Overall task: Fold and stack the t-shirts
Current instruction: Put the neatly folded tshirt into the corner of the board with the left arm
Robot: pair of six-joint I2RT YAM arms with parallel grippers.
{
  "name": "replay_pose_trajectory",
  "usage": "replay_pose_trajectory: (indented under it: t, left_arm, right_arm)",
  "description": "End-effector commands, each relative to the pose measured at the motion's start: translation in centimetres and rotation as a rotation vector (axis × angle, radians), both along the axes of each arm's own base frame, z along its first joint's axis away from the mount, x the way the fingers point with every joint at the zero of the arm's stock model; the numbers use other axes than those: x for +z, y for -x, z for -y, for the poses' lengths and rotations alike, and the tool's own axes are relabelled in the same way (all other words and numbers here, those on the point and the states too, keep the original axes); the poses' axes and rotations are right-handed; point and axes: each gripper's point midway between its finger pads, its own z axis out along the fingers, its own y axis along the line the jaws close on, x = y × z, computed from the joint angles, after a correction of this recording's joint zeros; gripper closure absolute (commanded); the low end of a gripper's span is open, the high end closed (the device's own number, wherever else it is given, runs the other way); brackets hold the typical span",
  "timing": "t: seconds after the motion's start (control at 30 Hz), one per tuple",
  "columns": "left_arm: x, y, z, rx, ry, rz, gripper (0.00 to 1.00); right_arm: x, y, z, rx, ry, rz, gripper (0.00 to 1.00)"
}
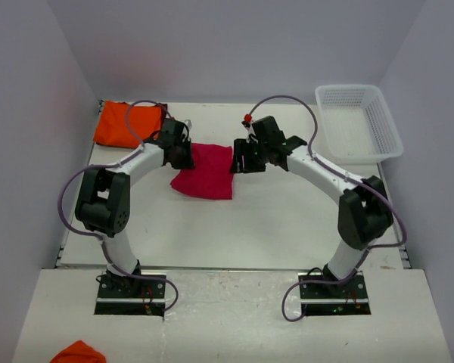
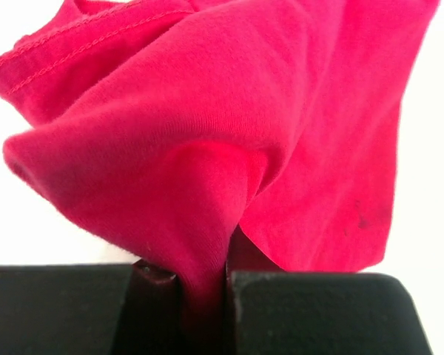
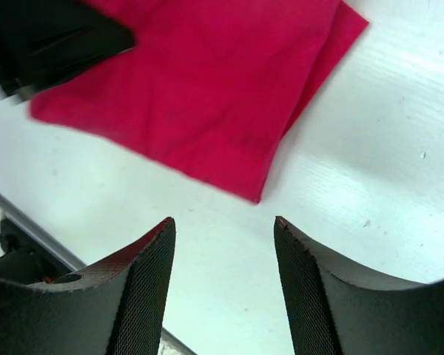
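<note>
- Bright orange cloth t-shirt (image 1: 125, 125): folded at the far left corner of the white table (image 1: 272, 227), right beside the left gripper. Probably the base of the stack, so best left lying flat.
- Left gripper (image 1: 180, 155): pressed together on a bunch of the crimson-pink cloth t-shirt (image 1: 204, 172) at its far left edge. Seen from the left wrist, a thick fold of pink cloth (image 2: 207, 148) rising pinched between the dark pads (image 2: 157, 296).
- Keep that pinch firm and lift only enough to clear the table, so that the layers underneath do not slide apart.
- Pink t-shirt itself: mid-table between the two grippers, already a compact, roughly square packet with a doubled edge on the right (image 3: 200, 96).
- Right gripper (image 1: 238, 160): spread and empty, just beside the packet's right edge, fingers (image 3: 144, 296) above bare table.
- Likely next: take the right edge low and level with the left, then carry far-left together to avoid sag.
- White plastic lattice basket (image 1: 359, 121): far right, not needed.
</note>
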Motion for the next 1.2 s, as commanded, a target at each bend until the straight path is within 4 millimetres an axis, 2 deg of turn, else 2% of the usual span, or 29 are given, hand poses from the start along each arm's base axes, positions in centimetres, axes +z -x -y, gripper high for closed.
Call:
replay_pose_trajectory:
  t: [0.0, 0.03, 0.1, 0.13, 0.17, 0.2, 0.23, 0.3, 0.33, 0.43, 0.47, 0.63, 0.77, 0.8, 0.97, 1.17]
  left_arm:
    - [4.0, -3.2, -1.9, -0.009, -0.114, 0.129, 1.0]
    - [4.7, -3.5, -1.9, -0.021, -0.121, 0.141, 1.0]
    - [7.1, -4.9, -1.8, -0.034, -0.128, 0.207, 1.0]
    - [7.8, -5.3, -1.7, -0.045, -0.13, 0.224, 1.0]
    - [9.3, -6.1, -1.6, -0.062, -0.139, 0.262, 1.0]
    - [9.9, -6.6, -1.5, -0.073, -0.152, 0.277, 1.0]
    - [11.7, -7.2, -1.4, -0.089, -0.16, 0.306, 1.0]
    - [12.7, -8.3, -2.3, -0.091, -0.23, 0.332, 1.0]
    - [14.4, -9.0, -2.4, -0.094, -0.239, 0.364, 1.0]
    - [15.7, -10.1, -3.2, -0.126, -0.306, 0.384, 1.0]
    - [17.1, -11.2, -3.2, -0.138, -0.323, 0.418, 1.0]
    - [20.6, -13.6, -5.3, -0.129, -0.391, 0.494, 1.0]
    - [21.3, -14.7, -7.7, -0.105, -0.462, 0.503, 1.0]
    - [21.5, -14.8, -7.8, -0.106, -0.47, 0.508, 1.0]
    - [22.8, -16.0, -11.6, -0.056, -0.511, 0.539, 1.0]
    - [23.6, -17.1, -13.7, -0.028, -0.546, 0.551, 1.0]
  right_arm:
    - [5.1, 1.3, 0.0, -0.004, 0.008, 0.148, 0.43]
    - [6.3, 2.3, -0.1, 0.002, -0.002, 0.166, 0.43]
    - [6.3, 3.6, 0.1, -0.018, -0.007, 0.149, 0.43]
    - [7.0, 4.5, -0.2, -0.002, -0.031, 0.159, 0.43]
    - [6.2, 5.4, -0.2, 0.006, -0.03, 0.138, 0.44]
    - [6.0, 5.9, -0.3, 0.017, -0.032, 0.134, 0.44]
    - [5.8, 6.7, -0.7, 0.038, -0.031, 0.13, 0.44]
    - [4.8, 7.4, -0.4, 0.05, -0.004, 0.109, 0.44]
    - [4.1, 7.9, -0.2, 0.055, 0.021, 0.091, 0.45]
    - [3.0, 8.7, 0.5, 0.064, 0.07, 0.077, 0.45]
    - [2.3, 9.0, 1.0, 0.056, 0.087, 0.07, 0.45]
    - [2.1, 10.4, 2.1, 0.054, 0.09, 0.062, 0.45]
    - [2.2, 11.1, 2.9, 0.046, 0.096, 0.064, 0.45]
    - [2.2, 11.2, 3.1, 0.046, 0.097, 0.065, 0.45]
    - [2.0, 11.5, 4.1, 0.043, 0.13, 0.08, 0.44]
    - [1.7, 11.4, 4.1, 0.048, 0.143, 0.068, 0.44]
